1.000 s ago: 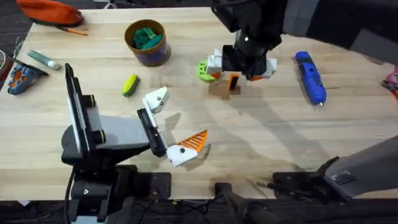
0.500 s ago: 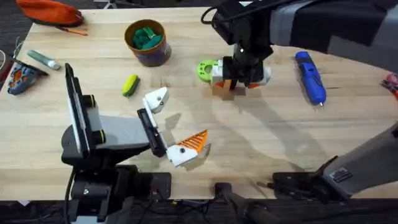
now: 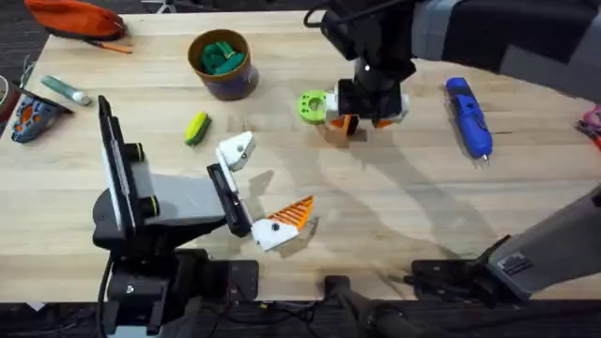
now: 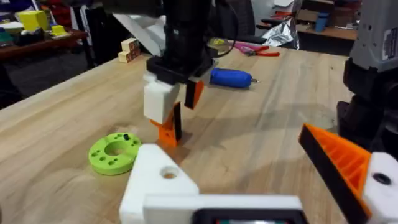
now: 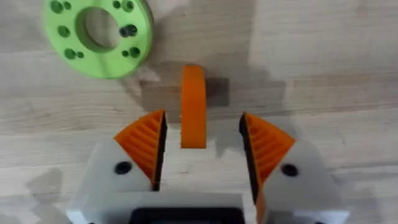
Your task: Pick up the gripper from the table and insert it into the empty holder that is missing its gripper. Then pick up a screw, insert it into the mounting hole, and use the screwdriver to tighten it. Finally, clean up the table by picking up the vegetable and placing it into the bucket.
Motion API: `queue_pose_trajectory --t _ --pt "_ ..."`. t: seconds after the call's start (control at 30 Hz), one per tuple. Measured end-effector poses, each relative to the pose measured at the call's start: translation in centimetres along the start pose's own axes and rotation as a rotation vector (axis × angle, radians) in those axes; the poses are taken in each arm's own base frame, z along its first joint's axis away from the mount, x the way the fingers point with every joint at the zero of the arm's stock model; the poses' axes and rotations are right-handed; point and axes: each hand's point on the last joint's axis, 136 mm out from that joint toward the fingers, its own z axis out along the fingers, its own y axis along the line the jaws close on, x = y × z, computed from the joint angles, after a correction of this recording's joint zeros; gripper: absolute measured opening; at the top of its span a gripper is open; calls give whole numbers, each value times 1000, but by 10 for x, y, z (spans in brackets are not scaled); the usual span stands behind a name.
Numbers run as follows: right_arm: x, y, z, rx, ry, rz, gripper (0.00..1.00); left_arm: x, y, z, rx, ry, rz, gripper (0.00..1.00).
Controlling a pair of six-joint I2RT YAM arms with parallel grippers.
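The first step is in hand: the right gripper (image 5: 202, 146) hovers over the orange gripper piece (image 5: 193, 106) at the table's far middle, fingers wide apart either side of it, gripping nothing. Next, I judge, it must lower and close squarely — the green disc (image 5: 98, 34) lies just left, crowding that side. The empty white holder (image 3: 237, 149) waits nearer, on the left arm.

The desk (image 3: 376, 216) is pale wood with a fine grain. The gripper (image 5: 193, 106) is orange with a black face. The right pincer (image 5: 202, 152) has white fingers with orange ribbed pads (image 5: 144, 146). The ring disc (image 5: 98, 34) is lime green, dotted with dark holes. The screwdriver (image 3: 469, 115) is bright blue. The vegetable (image 3: 195, 128) is yellow with a green end. The bucket (image 3: 223, 64) has a tan-yellow rim, a dark brownish body and green pieces inside. The holder (image 3: 236, 150) is white.
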Motion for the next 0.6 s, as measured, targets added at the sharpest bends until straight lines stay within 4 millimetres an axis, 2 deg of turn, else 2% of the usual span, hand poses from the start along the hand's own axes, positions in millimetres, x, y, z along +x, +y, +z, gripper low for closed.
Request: queue_pose_trajectory --t 0.03,0.07,0.23,0.47,0.6 --pt "-6 3 -6 -12 -20 2 577 0 0 0 0 0 0 985" --pt "-8 4 -7 -15 -25 2 551 0 0 0 0 0 0 985" --pt "-8 4 -9 -15 -24 2 514 0 0 0 0 0 0 985" --pt "-3 2 0 9 8 6 357 0 0 0 0 0 0 985" --pt "-3 2 0 9 10 7 323 0 0 0 0 0 -1 985"
